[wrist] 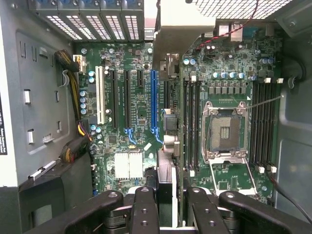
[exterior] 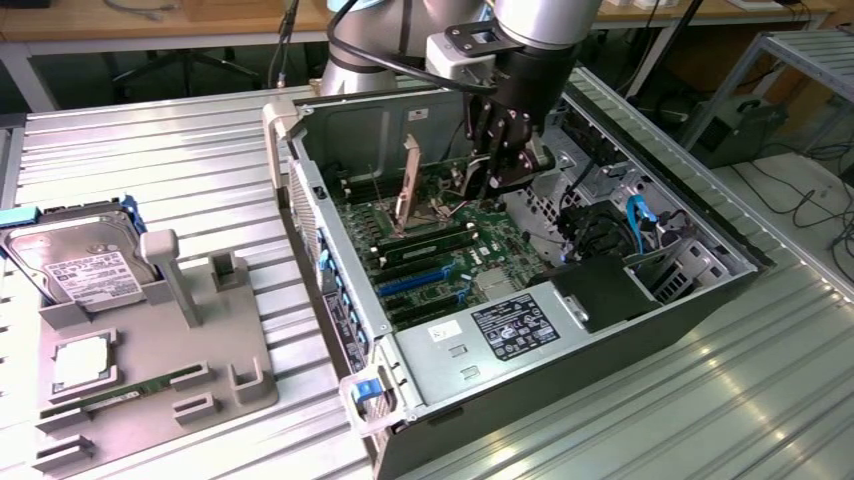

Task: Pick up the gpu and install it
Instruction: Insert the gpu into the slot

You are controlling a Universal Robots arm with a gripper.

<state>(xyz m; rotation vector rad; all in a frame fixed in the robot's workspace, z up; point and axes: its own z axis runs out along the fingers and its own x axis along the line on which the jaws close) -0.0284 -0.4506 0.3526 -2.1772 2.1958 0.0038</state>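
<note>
Here the gripper (exterior: 505, 172) hangs inside the open case (exterior: 694, 215), upper middle of the exterior view, jaws closed on the gpu (wrist: 165, 126), held edge-on above the motherboard (wrist: 136, 112). To seat it well, I'd line its edge with the blue slot (wrist: 154, 105), keep it upright, and press evenly.

The gripper (exterior: 497, 165) reaches down into the open computer case (exterior: 441, 400), holding the gpu (exterior: 470, 180) edge-on above the green motherboard (exterior: 441, 255). On the exterior view's left, a grey holder tray (exterior: 147, 370) carries a hard drive (exterior: 80, 265).
</note>
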